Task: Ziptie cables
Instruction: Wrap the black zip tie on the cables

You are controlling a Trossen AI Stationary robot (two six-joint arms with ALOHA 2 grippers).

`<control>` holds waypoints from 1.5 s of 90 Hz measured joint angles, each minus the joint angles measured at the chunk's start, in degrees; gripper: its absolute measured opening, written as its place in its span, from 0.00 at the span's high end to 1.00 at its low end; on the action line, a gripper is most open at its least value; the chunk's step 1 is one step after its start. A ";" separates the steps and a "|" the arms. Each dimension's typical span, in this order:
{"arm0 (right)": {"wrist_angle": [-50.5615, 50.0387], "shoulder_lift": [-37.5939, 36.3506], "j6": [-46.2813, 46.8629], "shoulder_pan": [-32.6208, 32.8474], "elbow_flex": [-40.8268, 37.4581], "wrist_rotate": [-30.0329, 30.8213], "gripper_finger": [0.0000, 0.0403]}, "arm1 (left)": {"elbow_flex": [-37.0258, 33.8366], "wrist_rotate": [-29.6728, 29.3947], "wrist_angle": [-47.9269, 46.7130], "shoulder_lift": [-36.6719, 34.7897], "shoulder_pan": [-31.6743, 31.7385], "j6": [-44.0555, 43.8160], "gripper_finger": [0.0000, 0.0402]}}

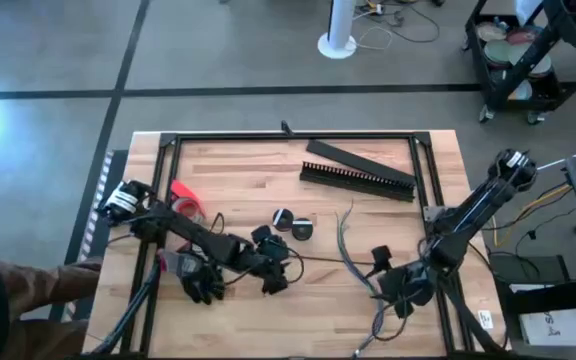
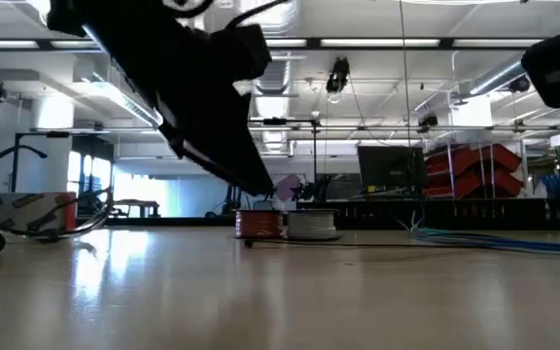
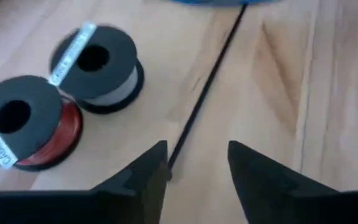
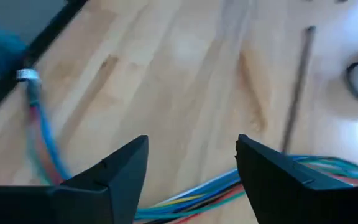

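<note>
- Ziptie: thin black strip flat on the wood table, one end lying right at the mouth of the left gripper, the rest running straight ahead of it toward the cables.
- Left gripper: fingers spread, nothing between them, ziptie end just by the inner edge of one finger.
- Two small spools, one grey-wound, one red-wound, sit just off to one side of the left gripper, close to the strip.
- Cables: multi-coloured bundle passing under & across the front of the right gripper, looping off to its side.
- Right gripper: jaws wide apart, empty, hovering above the bundle, near table's front-right per the high view.
- Risk: strip is v. thin & flat on wood, so a closing pinch may skate over it or flick it sideways.
- Risk: spools that close could get nudged if the left gripper drifts their way.
- Risk: right gripper may catch only some strands, as the bundle is loose.
</note>
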 joint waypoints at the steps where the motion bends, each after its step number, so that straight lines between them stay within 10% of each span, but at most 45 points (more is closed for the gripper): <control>1: 0.21 0.00 -0.44 -0.26 -0.06 0.37 0.43 | -0.38 0.47 0.39 0.10 0.25 0.43 0.55; 37: 19.02 2.56 -10.32 -15.87 -1.14 1.09 0.43 | -15.53 5.83 24.71 0.28 4.10 2.78 0.48; 71: 44.54 22.02 -12.83 -28.08 1.65 -5.24 0.53 | -12.12 11.77 10.32 -3.62 3.90 5.80 0.58; 101: 46.56 40.89 -11.13 -32.18 13.19 -5.60 0.55 | -16.20 11.76 6.39 -11.32 1.14 1.22 0.61; 135: 47.28 48.41 -7.23 -33.11 16.78 -9.21 0.63 | -25.55 10.25 24.04 -9.94 -0.70 -0.85 0.69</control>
